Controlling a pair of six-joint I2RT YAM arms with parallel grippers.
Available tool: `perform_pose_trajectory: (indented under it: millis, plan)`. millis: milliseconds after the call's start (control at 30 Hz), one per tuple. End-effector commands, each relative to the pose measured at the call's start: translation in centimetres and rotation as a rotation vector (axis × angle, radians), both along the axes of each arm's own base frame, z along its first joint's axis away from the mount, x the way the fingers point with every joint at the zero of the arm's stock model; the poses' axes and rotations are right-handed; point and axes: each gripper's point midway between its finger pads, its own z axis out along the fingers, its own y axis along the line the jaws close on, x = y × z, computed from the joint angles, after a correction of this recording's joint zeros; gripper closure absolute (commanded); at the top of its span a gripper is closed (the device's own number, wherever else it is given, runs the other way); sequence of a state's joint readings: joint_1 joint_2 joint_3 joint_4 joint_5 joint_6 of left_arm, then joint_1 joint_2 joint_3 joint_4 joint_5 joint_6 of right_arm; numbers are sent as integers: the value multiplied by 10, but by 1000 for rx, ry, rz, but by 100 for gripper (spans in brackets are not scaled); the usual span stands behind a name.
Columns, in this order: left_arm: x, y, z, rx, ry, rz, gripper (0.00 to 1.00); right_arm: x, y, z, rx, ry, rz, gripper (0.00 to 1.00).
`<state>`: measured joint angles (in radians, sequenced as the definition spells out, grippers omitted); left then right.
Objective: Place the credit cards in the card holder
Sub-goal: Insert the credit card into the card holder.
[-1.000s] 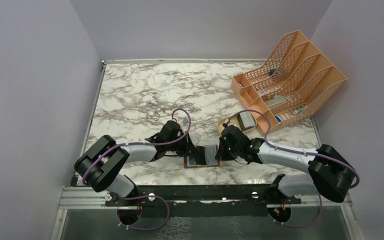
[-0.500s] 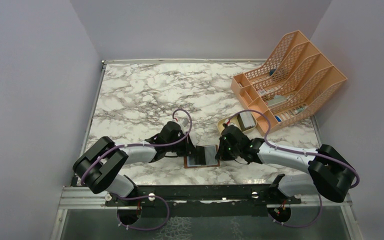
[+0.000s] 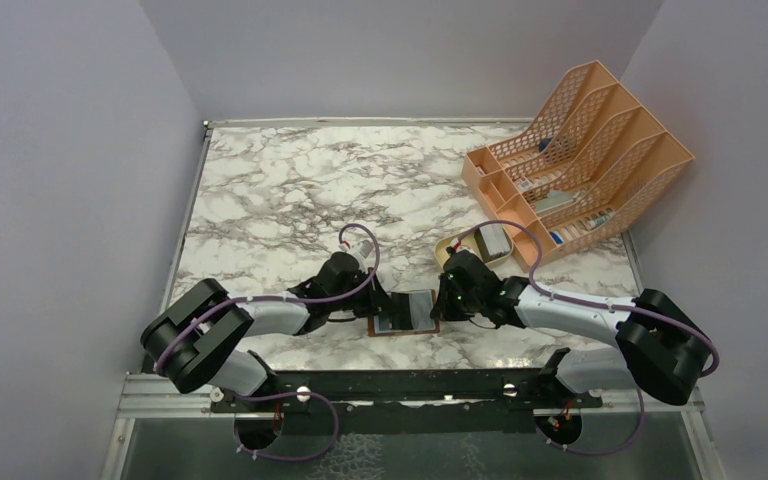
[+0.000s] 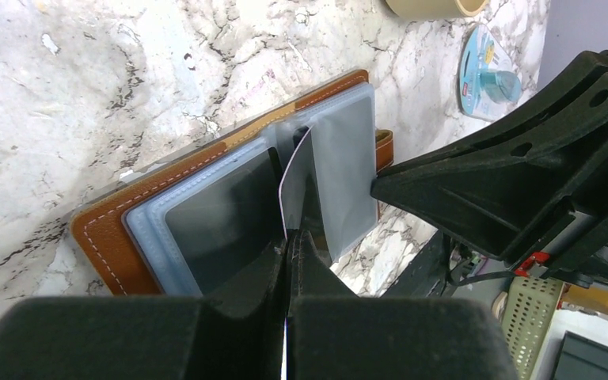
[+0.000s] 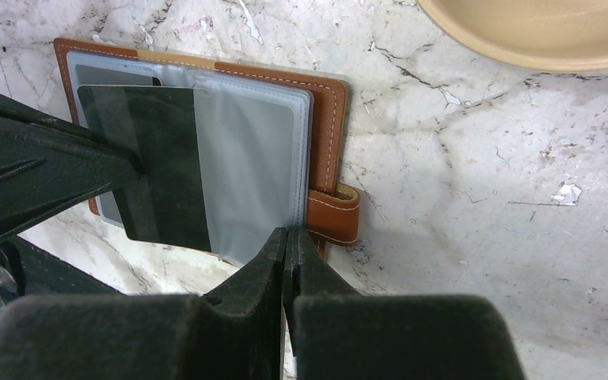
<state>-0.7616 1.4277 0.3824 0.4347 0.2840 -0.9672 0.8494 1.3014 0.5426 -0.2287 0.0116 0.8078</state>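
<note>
Jaws on both arms are pressed together. The left gripper (image 4: 289, 237) is pinching a black credit card (image 4: 294, 186) that stands on edge between the clear sleeves of the open card holder (image 5: 328, 103). The right gripper (image 5: 287, 233) looks like it's nipping a sleeve's free edge by the snap strap, though that view is tight. A dark card (image 5: 158, 158) sits in a left sleeve. The holder lies flat on the marble between the two arms, so they crowd each other. Just behind are a tan oval tray (image 3: 460, 247) with something grey in it, a blue-and-clear packet (image 4: 487, 75), and an orange mesh file rack (image 3: 580, 150) with bits in its slots.
</note>
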Motion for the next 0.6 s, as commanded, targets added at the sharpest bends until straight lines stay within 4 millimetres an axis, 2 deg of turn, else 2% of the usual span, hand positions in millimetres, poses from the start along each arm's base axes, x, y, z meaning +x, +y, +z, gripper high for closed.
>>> perform_pose_trajectory:
  millis: [0,133,567]
  plan:
    - [3,14,-11,76,-31,29,100,-11,-21,-18,-88,36,-13,99]
    - [2,14,-10,100,-54,-18,100,-12,-21,-17,-81,33,-9,99]
    - [2,18,-25,174,-39,-51,100,-10,-24,-16,-102,19,-7,99]
